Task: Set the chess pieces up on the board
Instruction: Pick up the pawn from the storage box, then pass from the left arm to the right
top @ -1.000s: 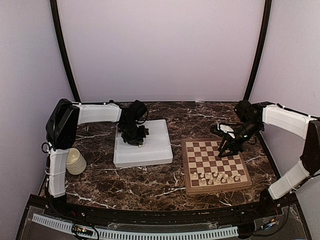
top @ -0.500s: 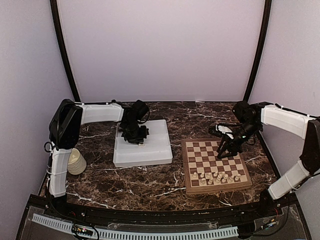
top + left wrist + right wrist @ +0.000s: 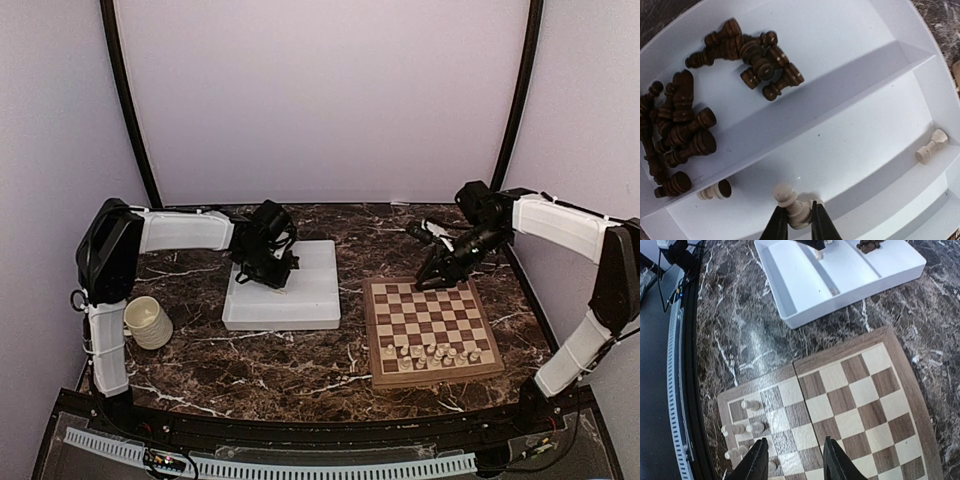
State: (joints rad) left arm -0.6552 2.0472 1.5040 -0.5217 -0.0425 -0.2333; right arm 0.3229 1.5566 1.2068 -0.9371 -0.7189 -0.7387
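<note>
**L gripper**: jaws closed tight on a cream piece, pinched at its lower body, head tilted away from the fingers. It's low over the tray floor; can't tell if it touches.

**Around it:** white divided tray, left of table centre. The L gripper is over the tray's far-left part. In the same compartment lie a 2nd cream piece and a 3rd cream piece, both on their sides and well apart. Across the divider ridge, in the adjoining compartment, the dark pieces lie toppled in two loose heaps.

**R gripper**: jaws partly apart, nothing btwn them. In the top view it hangs at the far edge of the board, not touching it.

**Board:** on the right side of the table, just right of the tray and not touching it. The standing cream pieces are crowded on its two nearest rows.

**Outer field:** ribbed cream mug, upright at near left beside the L arm's base. All rests on the dark marble table.
</note>
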